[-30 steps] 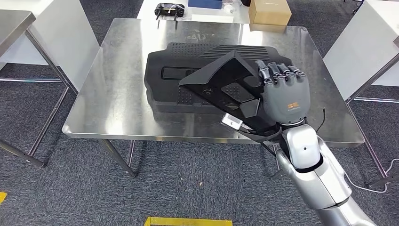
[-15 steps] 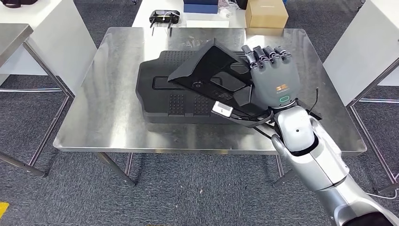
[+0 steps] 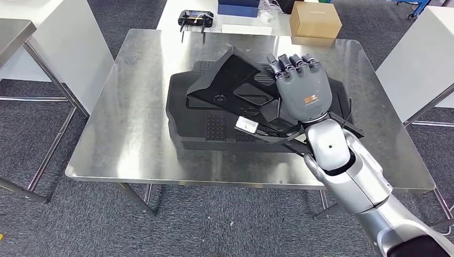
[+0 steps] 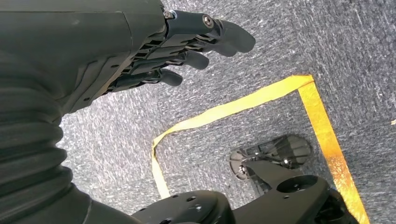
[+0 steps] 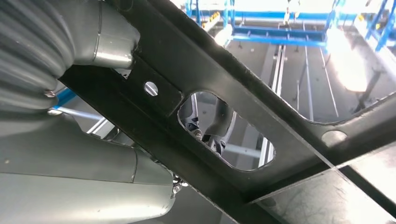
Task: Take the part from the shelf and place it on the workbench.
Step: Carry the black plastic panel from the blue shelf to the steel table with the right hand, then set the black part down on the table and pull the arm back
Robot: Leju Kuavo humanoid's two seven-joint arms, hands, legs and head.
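The surface (image 3: 134, 134), a steel-topped bench on thin legs, fills the middle of the head view and now sits slightly lower and more centred in frame than half a second ago; the whole picture has shifted, so I put that down to my own camera moving, not the bench. On it lies a large black moulded tray (image 3: 203, 128), in the centre of the frame. Above that tray my right robot hand (image 3: 302, 93) grips the part (image 3: 235, 85), a flat black angular panel with a small white tag at its lower edge. Against the tray, the part has come further over it and sits further up the frame than a second ago, its far corner pointing to the upper centre of the frame. I judge the carry to be nearly done and the set-down to be the step in hand; whether the part already touches the tray I cannot tell. In the right wrist view the part (image 5: 243, 93) crosses the frame as a slotted black bar close to my thumb. My left robot hand (image 4: 140, 51) hangs over grey carpet with fingers loosely apart, holding nothing. Beyond the surface, upper frame, a cardboard box (image 3: 315, 19) and a black controller (image 3: 196, 20) rest on a white table (image 3: 235, 27).
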